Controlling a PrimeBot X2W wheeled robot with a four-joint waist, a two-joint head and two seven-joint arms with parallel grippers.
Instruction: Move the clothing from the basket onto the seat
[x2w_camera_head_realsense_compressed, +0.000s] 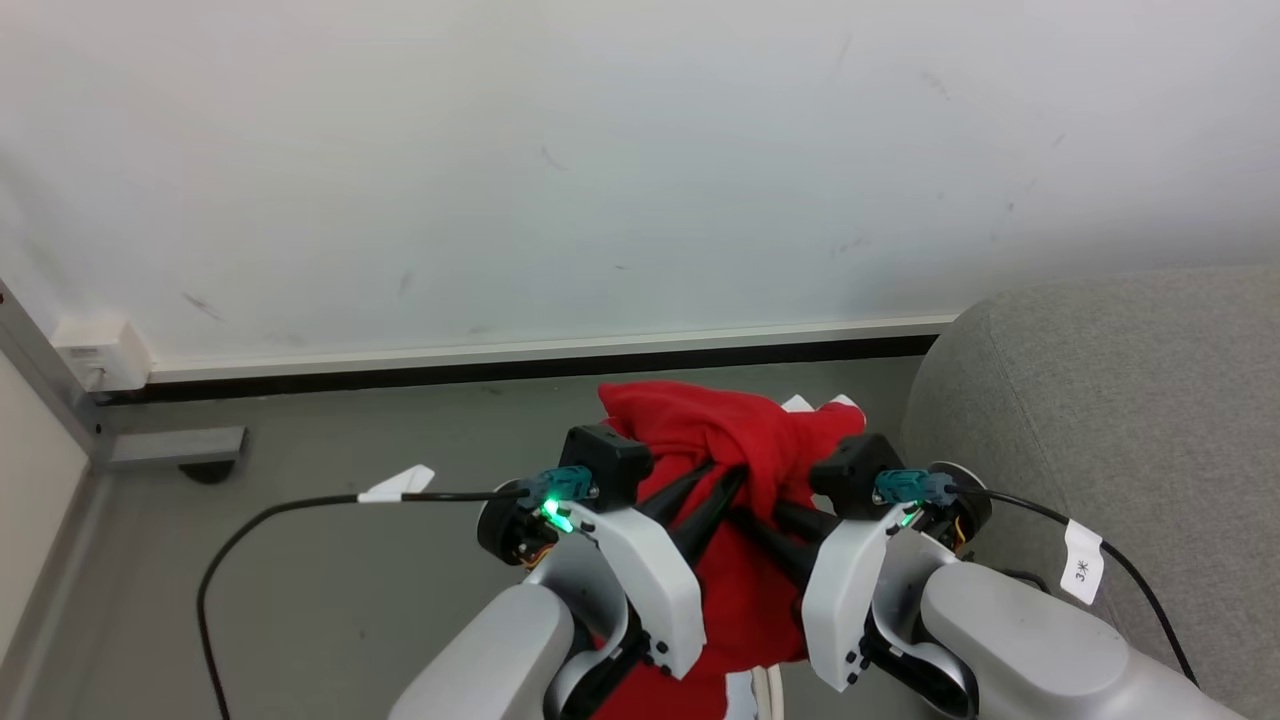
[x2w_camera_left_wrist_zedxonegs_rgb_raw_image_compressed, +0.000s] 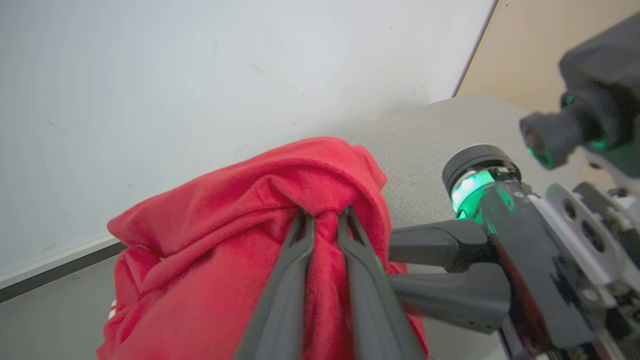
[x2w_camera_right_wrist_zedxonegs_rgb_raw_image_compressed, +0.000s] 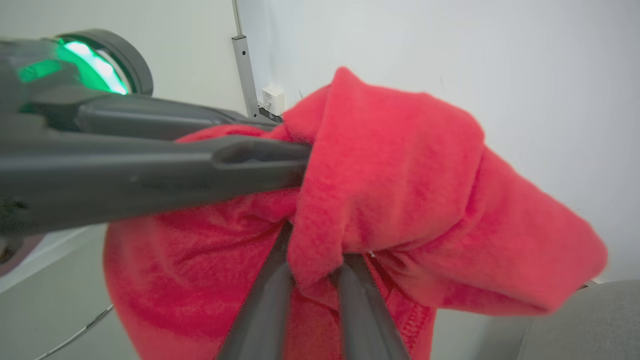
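Note:
The red clothing hangs bunched in the air between my two grippers, with a bit of white showing at its far edge. My left gripper is shut on a fold of it; in the left wrist view its fingers pinch the fabric tightly. My right gripper comes in from the right, and its fingers are closed around another fold of the clothing. The grey seat stands just right of the clothing. The basket is hidden beneath my arms and the cloth.
A white wall with a dark baseboard runs close behind. A metal frame post with a white box and a grey foot stands at the left. Black cables trail from both wrists, the left one over the grey floor and the right one in front of the grey seat.

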